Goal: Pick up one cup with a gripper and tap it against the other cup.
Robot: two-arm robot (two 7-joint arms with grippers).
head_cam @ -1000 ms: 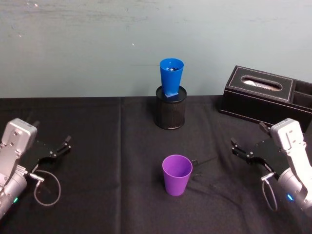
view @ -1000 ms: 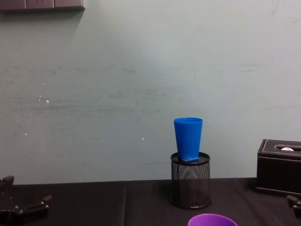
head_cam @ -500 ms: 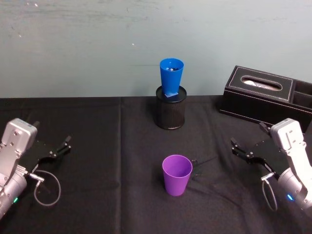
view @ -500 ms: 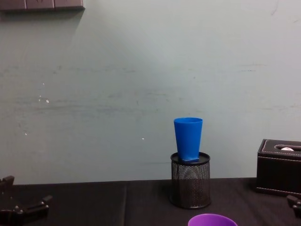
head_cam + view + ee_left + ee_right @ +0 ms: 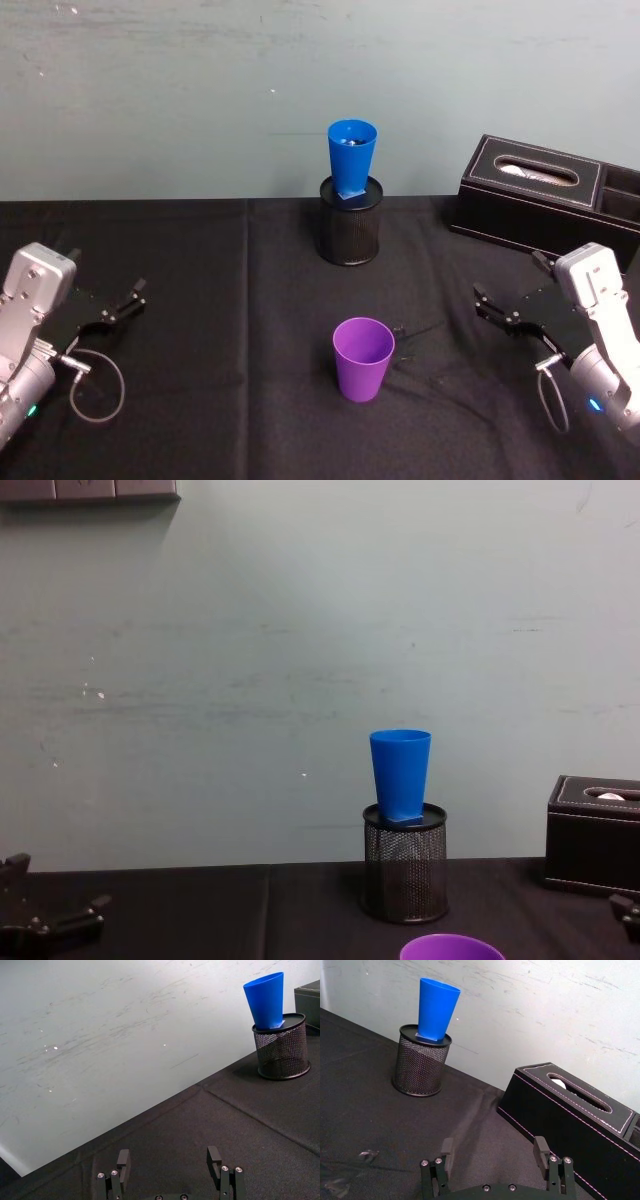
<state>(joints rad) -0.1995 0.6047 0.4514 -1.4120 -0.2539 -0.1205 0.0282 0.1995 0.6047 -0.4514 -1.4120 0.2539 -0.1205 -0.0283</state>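
Purple cup (image 5: 363,358) stands upright front-centre, apart from right gripper (image 5: 494,1146), spread wide & empty for the grab; blue cup (image 5: 351,158) perches on upturned mesh holder (image 5: 350,235) at back as tap target; left gripper (image 5: 168,1155) idle, also spread.

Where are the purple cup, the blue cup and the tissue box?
purple cup (image 5: 363,374), head view, on its front wall.
blue cup (image 5: 401,775), chest view, on its side wall.
tissue box (image 5: 570,1130), right wrist view, on its long side.
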